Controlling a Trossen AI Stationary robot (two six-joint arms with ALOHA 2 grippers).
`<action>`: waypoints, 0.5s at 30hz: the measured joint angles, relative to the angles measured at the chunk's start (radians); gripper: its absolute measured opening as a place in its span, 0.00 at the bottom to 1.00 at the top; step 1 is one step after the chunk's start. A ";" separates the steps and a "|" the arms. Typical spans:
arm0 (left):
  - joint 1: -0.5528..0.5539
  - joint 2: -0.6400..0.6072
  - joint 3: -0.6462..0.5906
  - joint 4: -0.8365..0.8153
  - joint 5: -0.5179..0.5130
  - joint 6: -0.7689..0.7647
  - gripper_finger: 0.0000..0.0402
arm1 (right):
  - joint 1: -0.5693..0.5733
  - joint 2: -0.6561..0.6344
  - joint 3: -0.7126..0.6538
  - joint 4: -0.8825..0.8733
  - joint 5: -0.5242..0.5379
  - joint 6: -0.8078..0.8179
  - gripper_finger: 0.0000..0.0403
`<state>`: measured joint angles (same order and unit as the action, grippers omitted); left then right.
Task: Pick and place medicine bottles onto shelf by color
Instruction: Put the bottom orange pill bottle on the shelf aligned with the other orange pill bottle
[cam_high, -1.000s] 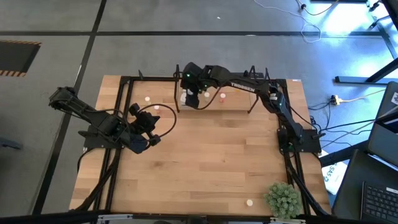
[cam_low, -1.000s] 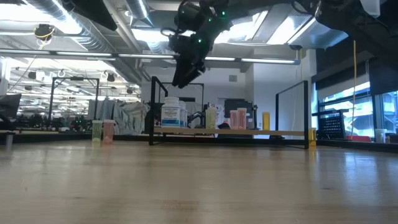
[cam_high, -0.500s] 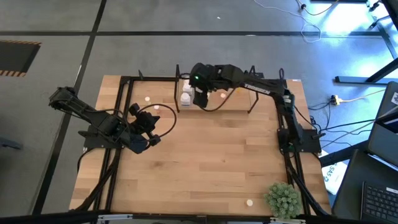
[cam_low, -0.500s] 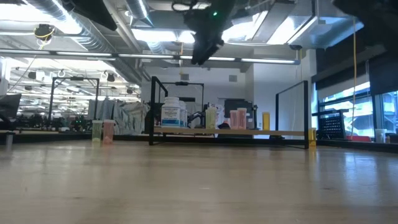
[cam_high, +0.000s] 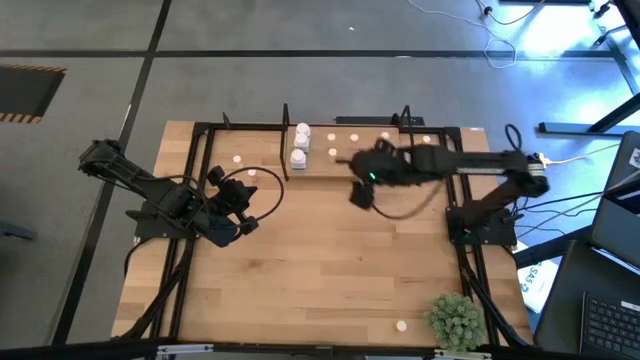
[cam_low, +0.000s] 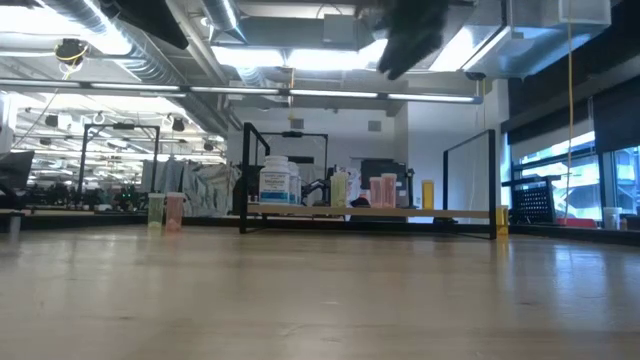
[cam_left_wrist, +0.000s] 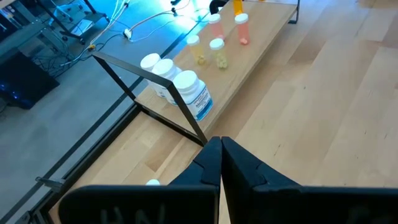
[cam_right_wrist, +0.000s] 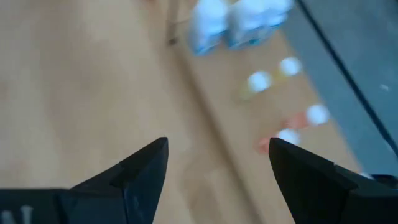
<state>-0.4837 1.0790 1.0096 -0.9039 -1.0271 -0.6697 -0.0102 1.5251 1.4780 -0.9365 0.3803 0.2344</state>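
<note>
The shelf (cam_high: 345, 150) stands at the far edge of the table (cam_high: 320, 270), a pale board between thin black end frames. On it, at its left end, the chunky white medicine bottles (cam_left_wrist: 183, 87) stand close together, three caps showing in the left wrist view; further along the board come smaller pale yellow bottles (cam_left_wrist: 205, 51) and pink or orange ones (cam_left_wrist: 228, 28), all upright. In the low view the white bottles (cam_low: 279, 184) hide one another, and the small ones blend together, so their count is unclear. Two more small bottles (cam_high: 245, 166) sit on the table left of the shelf, and one (cam_high: 401, 325) lies near the front edge beside the green plant (cam_high: 455, 320). The right gripper (cam_high: 358, 192) hangs above the table just in front of the shelf, fingers (cam_right_wrist: 144, 168) spread wide and empty; it is blurred. The left gripper (cam_left_wrist: 221, 163) waits at the table's left side, fingers pressed together on nothing.
</note>
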 joint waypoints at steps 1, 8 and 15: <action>0.000 0.000 0.000 0.000 0.000 0.000 0.00 | 0.028 -0.024 -0.031 0.002 -0.012 0.001 0.69; 0.000 0.000 0.000 0.000 0.000 0.000 0.00 | 0.207 -0.101 -0.151 -0.036 -0.044 0.027 0.69; 0.000 0.000 0.000 0.000 0.000 0.000 0.00 | 0.321 -0.098 -0.162 -0.125 -0.111 0.102 0.69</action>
<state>-0.4835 1.0790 1.0096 -0.9039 -1.0271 -0.6697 0.3113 1.4271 1.3163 -1.0613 0.2697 0.3364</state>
